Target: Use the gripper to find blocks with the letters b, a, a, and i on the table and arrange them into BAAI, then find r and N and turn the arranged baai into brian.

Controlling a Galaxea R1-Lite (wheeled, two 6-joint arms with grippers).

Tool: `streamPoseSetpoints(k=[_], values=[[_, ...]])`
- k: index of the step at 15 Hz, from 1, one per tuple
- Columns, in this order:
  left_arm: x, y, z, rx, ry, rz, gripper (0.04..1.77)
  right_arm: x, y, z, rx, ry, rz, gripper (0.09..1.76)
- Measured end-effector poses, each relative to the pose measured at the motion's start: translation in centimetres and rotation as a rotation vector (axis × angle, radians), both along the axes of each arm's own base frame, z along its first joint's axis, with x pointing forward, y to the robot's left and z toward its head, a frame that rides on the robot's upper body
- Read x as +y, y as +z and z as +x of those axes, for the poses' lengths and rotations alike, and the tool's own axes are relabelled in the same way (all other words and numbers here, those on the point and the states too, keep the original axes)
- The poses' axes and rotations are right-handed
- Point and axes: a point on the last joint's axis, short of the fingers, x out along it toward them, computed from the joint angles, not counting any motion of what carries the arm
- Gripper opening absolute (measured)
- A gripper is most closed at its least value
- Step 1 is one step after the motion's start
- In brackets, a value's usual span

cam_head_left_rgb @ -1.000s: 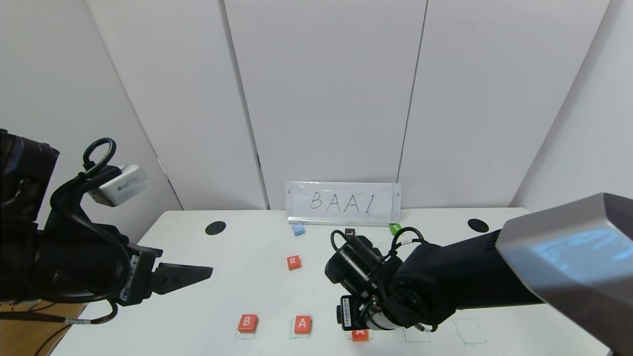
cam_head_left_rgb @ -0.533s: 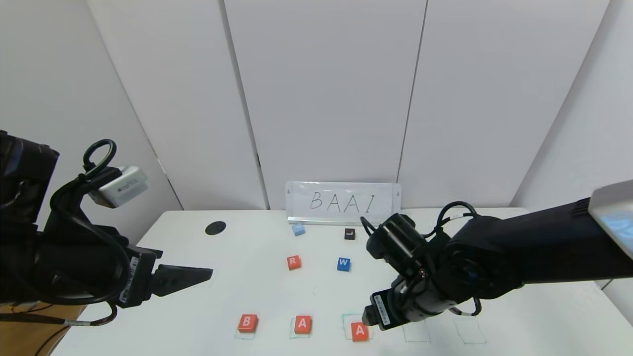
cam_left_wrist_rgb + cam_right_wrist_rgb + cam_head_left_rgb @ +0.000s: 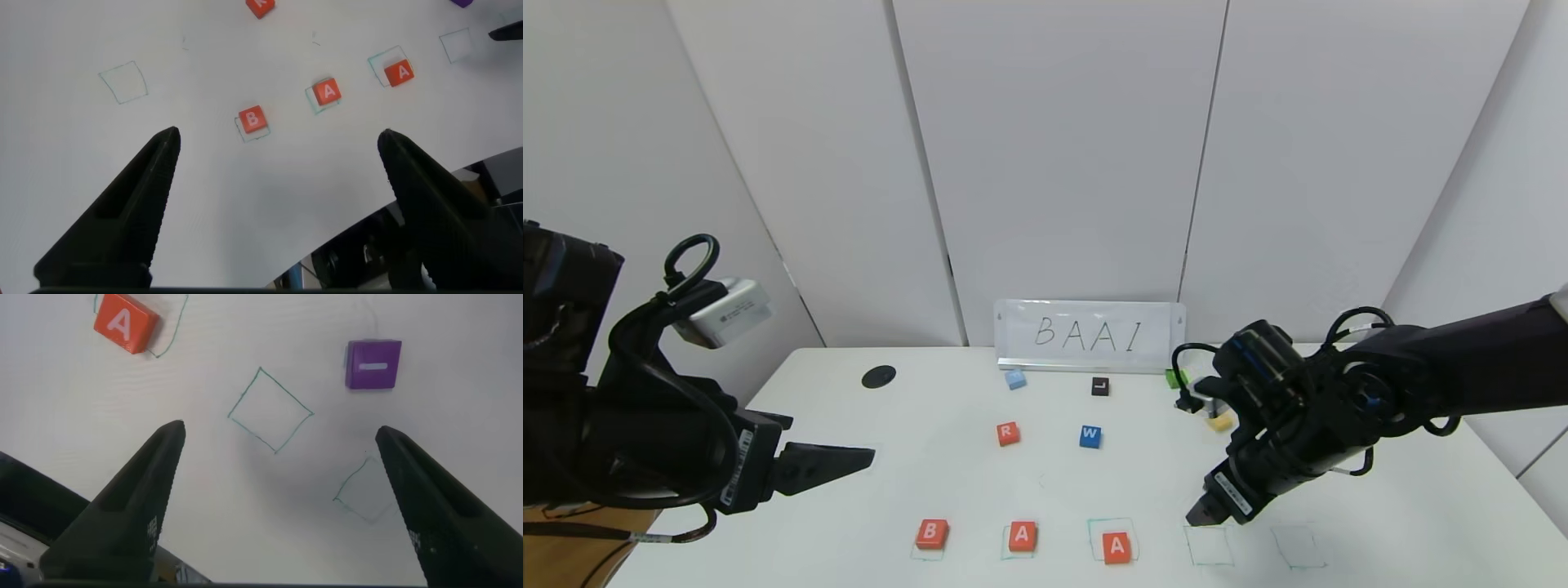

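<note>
The right gripper point(image 3: 1207, 514) hangs spread and empty just above the table point(image 3: 1380, 523), over the 4th green square point(image 3: 1207, 545) in the near row. That square is the landmark here. To its left sit 3 orange-red blocks in their outlines: B point(image 3: 932, 534), then A point(image 3: 1023, 536), then the second A point(image 3: 1116, 547), which is the nearest to it. The second A lies toward one corner of its outline, not centred. The square itself has nothing in it, so the word reads BAA.

The purple I point(image 3: 373, 365) shows whole only in the right wrist view, lying close beyond the 4th square with its stroke sideways. R point(image 3: 1008, 433) lies well behind and to the left of the square, with a blue W point(image 3: 1090, 436) beside it.

The left gripper point(image 3: 829, 461) is parked far left of the square, spread wide with nothing in it.

Risks, as I judge them: the I sits near the arm's own bulk, so a low sweep could knock it or nudge the second A. Gripped as it lies, the I may land with its stroke sideways. A grab off centre could twist it in the fingers.
</note>
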Motion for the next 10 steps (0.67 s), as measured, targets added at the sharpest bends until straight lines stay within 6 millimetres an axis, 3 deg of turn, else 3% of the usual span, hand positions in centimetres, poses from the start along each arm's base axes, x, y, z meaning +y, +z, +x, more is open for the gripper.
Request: streamPoseSetpoints(k=[4, 10], values=[[0.0, 0.0, 0.0, -0.002, 0.001, 0.000, 1.72, -1.6, -0.5, 1.0, -0.003, 0.076, -0.013, 1.69], [0.0, 0.0, 0.1, -0.016, 0.002, -0.001, 1.72, -1.6, -1.9, 2.6, 0.053, 0.047, -0.051, 1.70]])
